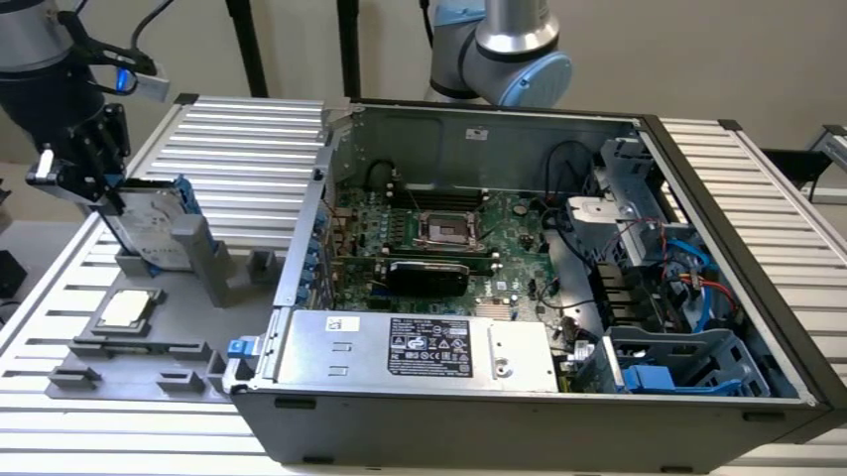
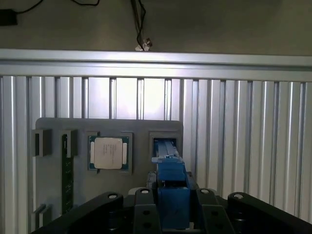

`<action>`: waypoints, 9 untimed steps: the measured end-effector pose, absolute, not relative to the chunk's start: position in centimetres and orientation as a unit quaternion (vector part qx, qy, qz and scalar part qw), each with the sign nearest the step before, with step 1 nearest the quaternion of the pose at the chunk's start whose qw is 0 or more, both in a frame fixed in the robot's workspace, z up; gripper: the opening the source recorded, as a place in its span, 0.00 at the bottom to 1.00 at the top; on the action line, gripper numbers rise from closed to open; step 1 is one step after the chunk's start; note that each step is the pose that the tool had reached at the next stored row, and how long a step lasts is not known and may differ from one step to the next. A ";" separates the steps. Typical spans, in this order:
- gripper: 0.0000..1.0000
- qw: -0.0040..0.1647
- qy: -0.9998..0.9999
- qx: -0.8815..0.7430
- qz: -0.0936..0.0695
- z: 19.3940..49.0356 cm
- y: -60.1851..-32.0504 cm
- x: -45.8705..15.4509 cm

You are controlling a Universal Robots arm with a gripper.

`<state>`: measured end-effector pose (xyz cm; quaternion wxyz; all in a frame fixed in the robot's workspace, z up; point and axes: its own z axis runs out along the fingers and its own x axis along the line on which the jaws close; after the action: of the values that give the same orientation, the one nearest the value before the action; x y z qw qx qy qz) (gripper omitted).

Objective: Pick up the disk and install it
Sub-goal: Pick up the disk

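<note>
The top of the arm (image 1: 40,40) is cut off at the far left of the exterior view. The black gripper (image 1: 109,198) hides the top of the disk (image 1: 149,226). In the wrist view you see just a thin blue edge of the disk (image 2: 171,192), and its flat silver side is hidden. The gripper (image 2: 171,201) has a finger on each side of that blue edge, so it looks shut on the disk, though the tips are hard to see.

The disk stands on its end in a grey holder (image 1: 218,263) on the surface (image 1: 238,129), left of the case (image 1: 397,416) in the exterior view. Its long side goes up and down and leans a little. Its foot sits down in the holder. A square chip (image 1: 123,308) lies flat nearer, just beside the holder.
</note>
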<state>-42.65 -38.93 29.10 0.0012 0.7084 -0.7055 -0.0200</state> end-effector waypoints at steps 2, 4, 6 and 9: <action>0.33 0.001 -0.706 0.708 -0.020 29.1 -38.9 -42.7; 0.33 0.001 -0.706 0.708 -0.020 29.1 -38.9 -42.7; 0.33 0.001 -0.706 0.708 -0.020 29.4 -38.9 -42.7; 0.33 0.001 -0.706 0.708 -0.020 30.4 -38.9 -42.7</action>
<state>-42.65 -38.93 30.38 0.0011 0.7084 -0.7055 -0.0200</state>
